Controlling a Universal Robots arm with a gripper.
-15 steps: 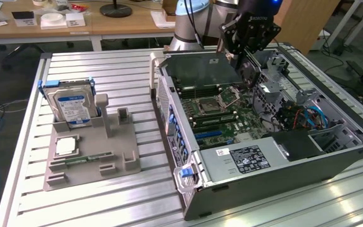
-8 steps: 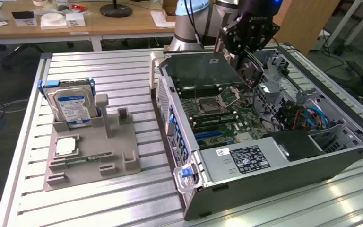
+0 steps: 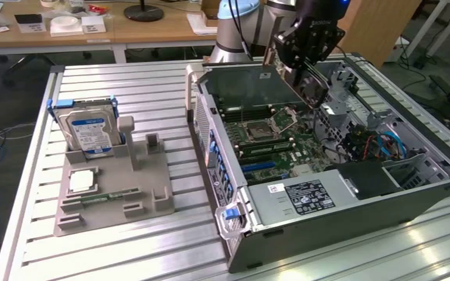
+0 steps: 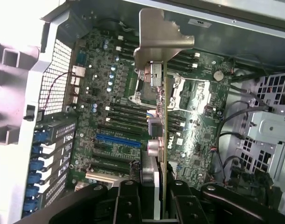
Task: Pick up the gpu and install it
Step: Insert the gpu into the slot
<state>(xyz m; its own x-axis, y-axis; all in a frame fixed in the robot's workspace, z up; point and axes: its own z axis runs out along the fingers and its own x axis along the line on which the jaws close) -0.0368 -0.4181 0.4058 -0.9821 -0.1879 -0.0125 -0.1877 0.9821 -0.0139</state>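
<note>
- We see the arm (image 3: 237, 35) reaching down over the open computer case (image 3: 412, 199).
- Its gripper (image 3: 302, 65) clamps the graphics card (image 4: 156, 125), held edge-on above the motherboard (image 4: 119, 121).

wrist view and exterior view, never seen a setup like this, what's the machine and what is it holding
The machine is a robot arm with a gripper at its end. The exterior view comes from a camera off the arm, looking down on a slatted metal table. The wrist view comes from a camera on the wrist, looking into the open computer case. At the exterior view's left, a grey holder carries an upright hard drive and a flat-lying memory stick. The gripper is shut on the gpu, a thin card seen edge-on, held above the motherboard.
</note>
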